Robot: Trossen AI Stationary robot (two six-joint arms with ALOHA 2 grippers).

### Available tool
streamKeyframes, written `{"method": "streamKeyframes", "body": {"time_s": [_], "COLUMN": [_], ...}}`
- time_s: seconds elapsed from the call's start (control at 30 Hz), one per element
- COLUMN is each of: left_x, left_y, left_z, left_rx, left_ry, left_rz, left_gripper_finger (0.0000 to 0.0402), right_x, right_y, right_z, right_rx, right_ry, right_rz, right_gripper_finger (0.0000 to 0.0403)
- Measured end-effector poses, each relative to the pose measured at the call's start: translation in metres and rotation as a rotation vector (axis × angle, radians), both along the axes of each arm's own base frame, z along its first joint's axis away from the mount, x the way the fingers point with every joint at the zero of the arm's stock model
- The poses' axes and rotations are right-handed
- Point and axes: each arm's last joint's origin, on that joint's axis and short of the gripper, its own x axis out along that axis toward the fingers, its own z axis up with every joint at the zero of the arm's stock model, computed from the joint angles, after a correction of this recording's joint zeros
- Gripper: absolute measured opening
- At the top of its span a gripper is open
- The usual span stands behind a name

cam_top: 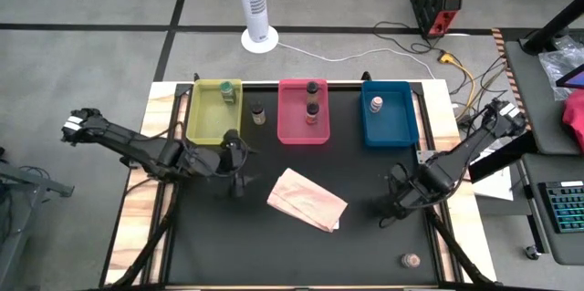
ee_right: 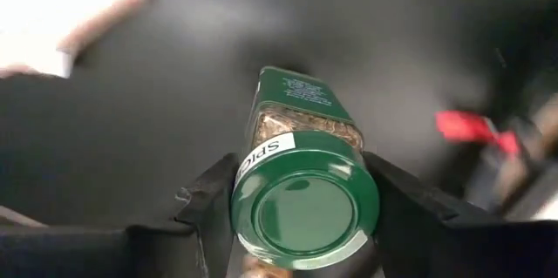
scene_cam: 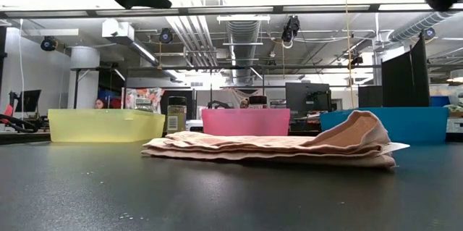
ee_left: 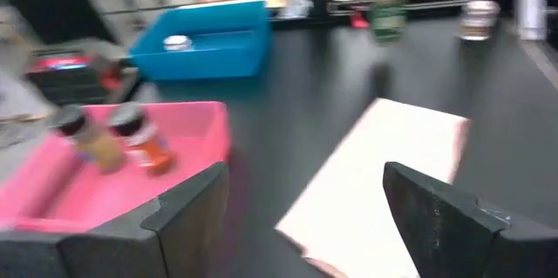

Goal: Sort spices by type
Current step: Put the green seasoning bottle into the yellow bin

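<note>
Right gripper (ee_right: 296, 217) over table's right front part, fingers closed against green-capped spice jar (ee_right: 305, 182), jar between them. Left gripper (ee_left: 301, 217) hovers left of centre, fingers spread wide, empty. Black table (cam_top: 365, 245) carries folded light pink cloth (cam_top: 307, 200) at middle. Yellow tray (cam_top: 215, 112), pink tray (cam_top: 303, 112), blue tray (cam_top: 389, 114) line far edge, jars inside each. One jar (cam_top: 258, 113) stands between yellow and pink trays; another jar (cam_top: 411, 260) lies near front right edge.

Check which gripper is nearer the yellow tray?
Left. The left gripper hangs open just off the yellow tray's near corner; the right gripper is across the table, jaws around a green-capped jar.
</note>
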Motion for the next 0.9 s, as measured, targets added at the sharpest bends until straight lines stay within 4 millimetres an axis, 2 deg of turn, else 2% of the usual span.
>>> {"method": "streamKeyframes", "body": {"time_s": [0.13, 0.27, 0.43, 0.53, 0.73, 0.9], "left_x": [0.008, 0.019, 0.033, 0.037, 0.043, 0.048], "left_y": [-0.005, -0.009, -0.015, -0.017, -0.019, -0.019], "left_z": [-0.004, -0.013, -0.027, -0.038, -0.051, -0.059], "left_rx": [-0.037, -0.034, -0.025, 0.000, 0.003, 0.025], "left_ry": [-0.002, -0.003, 0.027, 0.086, 0.137, 0.152], "left_rz": [-0.075, -0.078, -0.084, -0.092, -0.076, -0.041], "left_gripper_finger": [0.0288, 0.0288, 0.0288, 0.0288, 0.0288, 0.0288], "right_x": [0.033, 0.083, 0.149, 0.179, 0.220, 0.237], "right_y": [-0.006, -0.009, -0.011, -0.009, -0.003, 0.000], "right_z": [0.013, 0.017, 0.018, 0.020, 0.020, 0.020], "right_rx": [-0.115, -0.311, -0.516, -0.637, -0.810, -0.905], "right_ry": [-0.128, -0.235, -0.270, -0.263, -0.267, -0.303], "right_rz": [0.172, 0.488, 0.855, 1.051, 1.329, 1.442], "right_gripper_finger": [0.0198, 0.0198, 0.0198, 0.0198, 0.0198, 0.0198]}}
